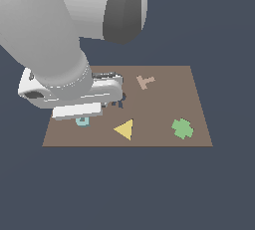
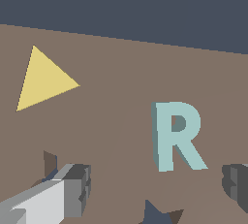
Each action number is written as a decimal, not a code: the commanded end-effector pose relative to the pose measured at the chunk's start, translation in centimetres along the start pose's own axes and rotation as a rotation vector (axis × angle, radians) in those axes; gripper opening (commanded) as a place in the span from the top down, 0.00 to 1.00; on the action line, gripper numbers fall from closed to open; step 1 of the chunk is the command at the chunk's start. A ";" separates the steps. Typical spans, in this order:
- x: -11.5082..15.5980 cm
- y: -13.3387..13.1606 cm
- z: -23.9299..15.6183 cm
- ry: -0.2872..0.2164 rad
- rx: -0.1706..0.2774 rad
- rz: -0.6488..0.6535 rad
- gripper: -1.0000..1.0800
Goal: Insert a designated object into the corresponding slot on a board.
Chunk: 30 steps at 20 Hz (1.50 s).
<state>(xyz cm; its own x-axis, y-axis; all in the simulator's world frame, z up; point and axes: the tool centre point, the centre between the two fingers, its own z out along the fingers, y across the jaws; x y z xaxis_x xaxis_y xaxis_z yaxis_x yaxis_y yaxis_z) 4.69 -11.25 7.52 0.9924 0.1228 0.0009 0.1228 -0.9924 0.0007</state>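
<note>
The designated object, a pale cyan R-shaped block (image 2: 178, 136), lies flat on the brown board (image 2: 121, 68). My gripper (image 2: 155, 186) hovers low over it and is open. Its two grey fingertips (image 2: 75, 186) stand wide apart, with the R just beyond the line between them and nothing held. In the exterior view the hand (image 1: 74, 93) covers most of the designated object (image 1: 82, 121), which peeks out near the board's (image 1: 164, 104) front corner on that view's left. The R-shaped slot is not recognisable. Only dark recess edges (image 1: 119, 100) show beside the hand.
A yellow triangle (image 1: 124, 129) and a green clover shape (image 1: 182, 128) lie along the board's front. A pinkish T-like piece (image 1: 145, 81) sits near the back. The pointed tip of a dark recess (image 2: 155, 214) shows between the fingers. The arm's big links fill the exterior view's upper left.
</note>
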 end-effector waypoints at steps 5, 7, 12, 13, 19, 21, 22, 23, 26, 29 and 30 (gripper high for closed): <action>1.1 2.1 1.9 0.000 0.001 -0.031 0.04; 1.3 2.4 2.2 -0.001 0.001 -0.035 0.04; 1.5 2.7 2.5 -0.001 0.001 -0.039 0.04; 1.4 2.7 2.4 -0.001 0.001 -0.038 0.04; 1.5 2.7 3.7 -0.001 0.001 -0.040 0.04; 1.6 2.8 4.2 -0.001 0.001 -0.041 0.04; 1.6 2.8 4.4 -0.001 0.001 -0.041 0.04; 1.6 2.8 4.5 -0.001 0.001 -0.041 0.04; 1.6 2.8 4.5 -0.001 0.001 -0.041 1.00; 1.6 2.8 4.5 -0.001 0.001 -0.041 1.00; 1.6 2.8 4.5 -0.001 0.001 -0.041 1.00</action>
<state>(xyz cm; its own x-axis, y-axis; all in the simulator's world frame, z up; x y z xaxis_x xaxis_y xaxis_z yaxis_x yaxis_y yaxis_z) 6.64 -13.79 3.00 0.9865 0.1639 -0.0001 0.1639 -0.9865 -0.0003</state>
